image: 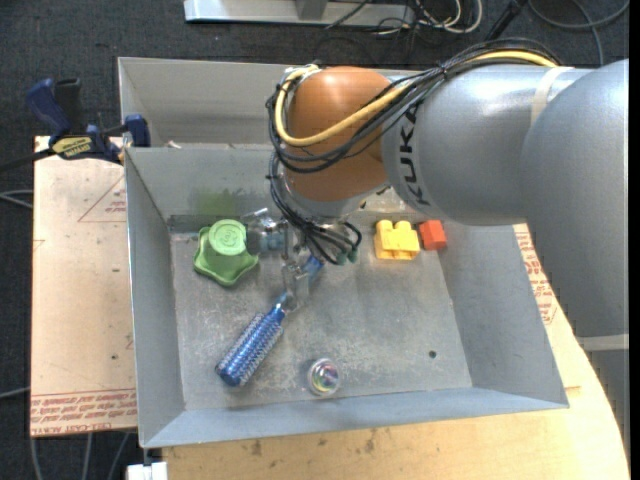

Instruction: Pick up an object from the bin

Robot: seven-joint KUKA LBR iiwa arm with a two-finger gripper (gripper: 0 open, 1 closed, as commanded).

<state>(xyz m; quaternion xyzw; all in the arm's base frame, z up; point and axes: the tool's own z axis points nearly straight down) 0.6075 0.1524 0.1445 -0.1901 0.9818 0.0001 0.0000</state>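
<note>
The gripper (296, 276) hangs at the tip of the blue-handled tool (255, 343); open or closed, I cannot tell. Gripped so off-centre, it could pivot and slip.

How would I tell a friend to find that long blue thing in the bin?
Look in the grey metal bin, at the near left part of its floor. A knurled blue handle lies there slantwise, between the green lobed knob and a small shiny ball. It is the only long, blue, ridged thing.
</note>
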